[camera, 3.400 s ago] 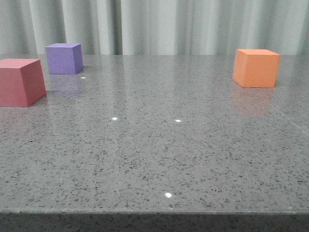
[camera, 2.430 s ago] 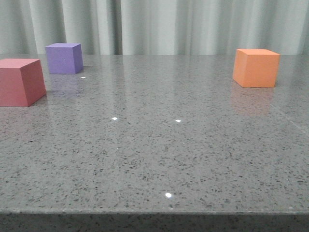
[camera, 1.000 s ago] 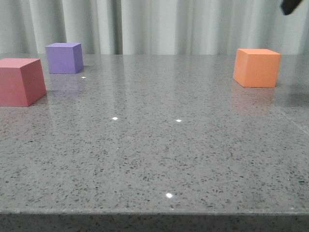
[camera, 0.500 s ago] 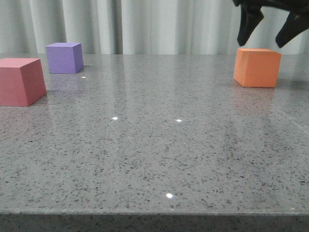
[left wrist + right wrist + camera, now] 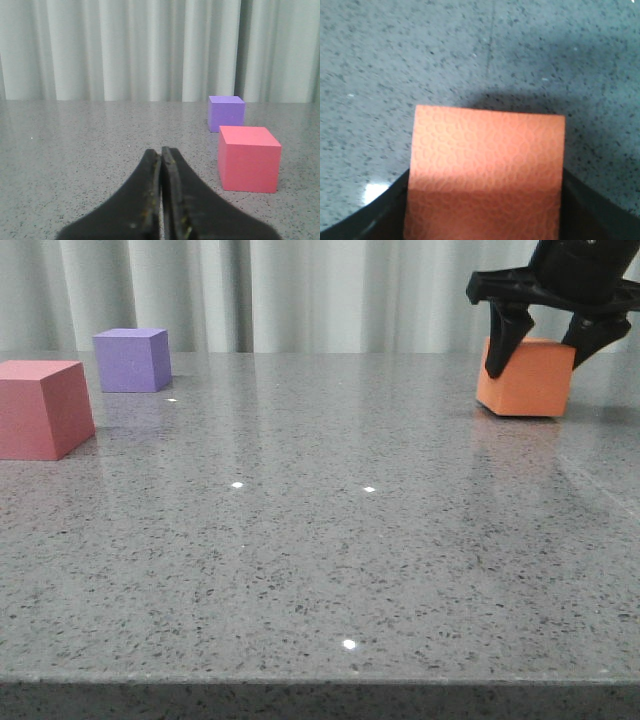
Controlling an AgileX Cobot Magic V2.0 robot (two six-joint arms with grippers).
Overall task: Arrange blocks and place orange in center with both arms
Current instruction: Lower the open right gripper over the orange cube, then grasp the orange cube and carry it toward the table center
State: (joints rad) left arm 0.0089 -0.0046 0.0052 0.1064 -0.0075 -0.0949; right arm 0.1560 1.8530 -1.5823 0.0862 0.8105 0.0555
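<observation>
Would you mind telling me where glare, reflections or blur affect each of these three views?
Front view: the glossy table shows small white glare dots and a faint reflection under the orange cube. Left wrist view: the shut left gripper is softly blurred up close, while the purple cube and pinkish-red cube look sharper. Right wrist view: a bright glare patch sits beside the orange cube, with dark shadow behind it.

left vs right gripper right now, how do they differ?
The left gripper is shut with nothing between its fingers; the right gripper is spread, one finger on each side of the orange cube. The left gripper hangs short of the pinkish-red cube and purple cube, touching neither; the right gripper straddles its cube. Both are black and two-fingered.
</observation>
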